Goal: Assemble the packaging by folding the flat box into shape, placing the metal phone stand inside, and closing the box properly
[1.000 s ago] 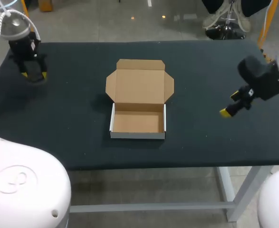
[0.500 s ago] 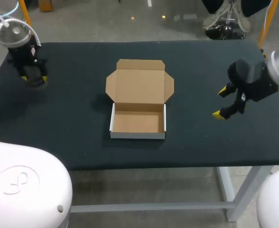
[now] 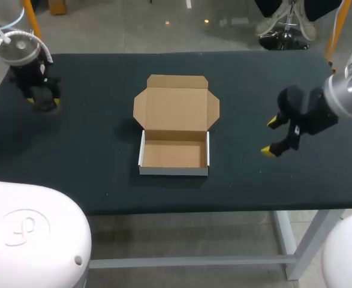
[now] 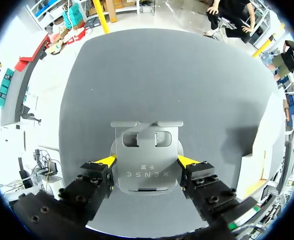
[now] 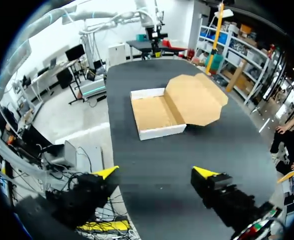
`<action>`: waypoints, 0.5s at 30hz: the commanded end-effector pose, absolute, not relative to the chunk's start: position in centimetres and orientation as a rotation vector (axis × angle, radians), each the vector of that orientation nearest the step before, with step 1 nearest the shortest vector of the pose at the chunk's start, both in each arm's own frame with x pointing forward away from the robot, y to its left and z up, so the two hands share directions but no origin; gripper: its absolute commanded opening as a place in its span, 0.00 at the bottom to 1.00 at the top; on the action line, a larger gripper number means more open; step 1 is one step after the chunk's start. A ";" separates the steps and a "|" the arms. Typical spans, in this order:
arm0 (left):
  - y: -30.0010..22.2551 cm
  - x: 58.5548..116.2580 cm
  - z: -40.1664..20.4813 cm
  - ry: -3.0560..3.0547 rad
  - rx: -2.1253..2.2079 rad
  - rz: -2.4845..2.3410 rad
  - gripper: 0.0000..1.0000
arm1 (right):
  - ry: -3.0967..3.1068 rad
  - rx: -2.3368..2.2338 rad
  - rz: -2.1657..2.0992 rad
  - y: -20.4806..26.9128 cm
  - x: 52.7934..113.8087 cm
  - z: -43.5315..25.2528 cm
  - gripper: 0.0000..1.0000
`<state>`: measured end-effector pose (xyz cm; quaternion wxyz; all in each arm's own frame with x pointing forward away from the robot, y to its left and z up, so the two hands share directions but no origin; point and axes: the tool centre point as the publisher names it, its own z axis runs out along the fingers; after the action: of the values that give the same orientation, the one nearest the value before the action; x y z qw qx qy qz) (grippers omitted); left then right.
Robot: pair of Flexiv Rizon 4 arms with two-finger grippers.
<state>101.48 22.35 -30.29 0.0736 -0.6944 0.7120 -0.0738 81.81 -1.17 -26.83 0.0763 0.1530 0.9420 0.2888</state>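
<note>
Left claw (image 4: 145, 161) clamps the stand (image 4: 145, 147) at the table's (image 3: 92, 162) far left; right claw (image 3: 270, 137) hangs apart, empty, right of the open box (image 3: 174, 155). Gripped by thin edges, the stand could twist or slip when carried

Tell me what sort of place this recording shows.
Probably a robotics lab bench: a black table, an open cardboard box on it, and a metal phone stand gripped by the left gripper, the right gripper open nearby.
</note>
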 end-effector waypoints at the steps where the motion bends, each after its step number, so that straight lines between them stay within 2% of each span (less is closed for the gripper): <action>1: 22.2 101.2 -30.1 2.131 -2.084 -0.213 0.00 | 2.828 0.447 0.877 -1.3 82.2 -27.3 1.00; 15: 21.8 100.2 -28.9 2.103 -2.110 -0.171 0.00 | 2.831 0.451 0.870 -1.2 82.4 -27.7 1.00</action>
<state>100.52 22.01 -29.71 0.0766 -0.7035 0.7037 -0.0634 82.47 -1.00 -27.87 0.0757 0.1522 0.9424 0.2880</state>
